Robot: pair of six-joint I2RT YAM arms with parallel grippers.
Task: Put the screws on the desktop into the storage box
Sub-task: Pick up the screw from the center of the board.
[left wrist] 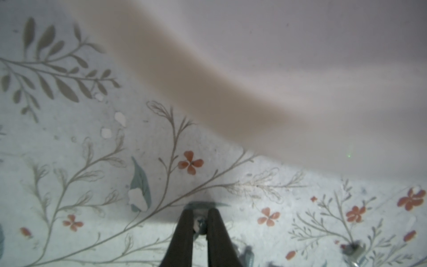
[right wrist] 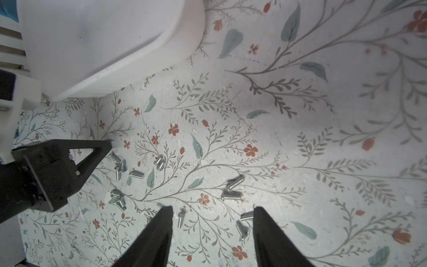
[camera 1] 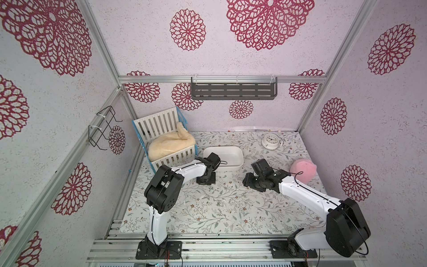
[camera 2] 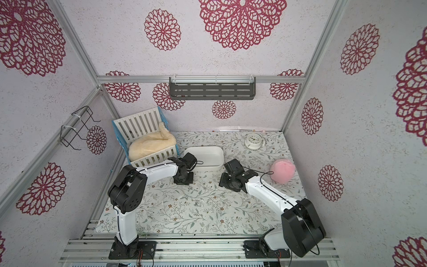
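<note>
My left fingers (left wrist: 184,233) pinch one tiny metal screw (left wrist: 200,223) near the smooth rounded white box (left wrist: 300,69), while right fingers (right wrist: 159,233) gape above shiny screws (right wrist: 136,173) scattered on the open floral surface (right wrist: 312,129).

Small booth, pale walls (camera 1: 143,41) stamped with crimson rosettes (camera 1: 187,29).
Aluminium rails (camera 1: 161,79) frame the corners. A dark grey slotted shelf (camera 1: 233,90) hangs on the back wall and a black wire rack (camera 1: 102,128) on the side wall. A white slatted crib (camera 1: 159,126) fills the corner under soft, even light.
</note>
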